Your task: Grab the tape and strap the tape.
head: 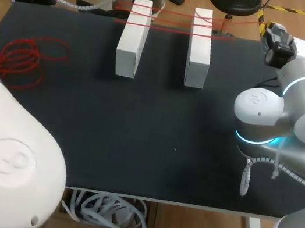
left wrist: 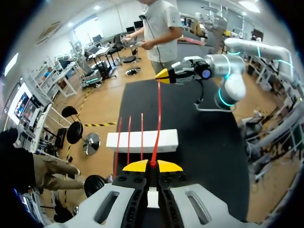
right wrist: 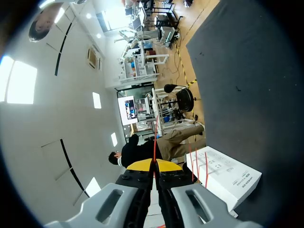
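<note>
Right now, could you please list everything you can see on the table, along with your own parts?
white blocks: two, white, side by side at the table's far middle.
stretched red tape: several strands, red, across the far ends of both blocks.
loose red tape coil: one, red, on the table's left side.
table: one, black top, under everything.
left arm: one, white, at the near left corner.
left tool: one, yellow tips, shut on the stretched red tape.
right arm: one, white and grey, along the table's right side.
right tool: one, yellow tips, shut on the stretched red tape past the right block.
</note>
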Robot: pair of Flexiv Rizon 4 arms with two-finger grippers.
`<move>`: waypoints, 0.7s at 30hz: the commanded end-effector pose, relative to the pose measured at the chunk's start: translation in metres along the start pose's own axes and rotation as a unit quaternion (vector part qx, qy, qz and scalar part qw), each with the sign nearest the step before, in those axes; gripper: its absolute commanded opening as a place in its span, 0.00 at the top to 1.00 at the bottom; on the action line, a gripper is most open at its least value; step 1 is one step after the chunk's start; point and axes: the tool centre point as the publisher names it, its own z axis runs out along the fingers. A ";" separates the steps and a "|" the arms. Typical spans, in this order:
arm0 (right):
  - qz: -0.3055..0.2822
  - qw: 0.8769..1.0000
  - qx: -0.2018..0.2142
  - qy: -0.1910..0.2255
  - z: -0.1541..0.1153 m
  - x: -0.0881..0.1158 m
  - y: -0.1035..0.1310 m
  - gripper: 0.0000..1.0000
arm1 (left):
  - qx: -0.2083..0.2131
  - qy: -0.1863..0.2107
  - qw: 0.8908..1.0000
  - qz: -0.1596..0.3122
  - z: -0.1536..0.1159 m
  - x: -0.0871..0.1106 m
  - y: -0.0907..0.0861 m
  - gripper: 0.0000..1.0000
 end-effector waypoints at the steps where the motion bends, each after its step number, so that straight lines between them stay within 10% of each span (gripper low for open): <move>1: 0.000 1.000 0.001 -0.001 0.001 0.001 0.000 1.00 | -0.170 0.062 0.983 -0.003 0.002 -0.008 -0.009 1.00; 21: 0.000 1.000 0.001 -0.001 0.001 0.001 0.000 1.00 | -0.173 0.056 0.983 0.010 0.003 -0.008 -0.013 1.00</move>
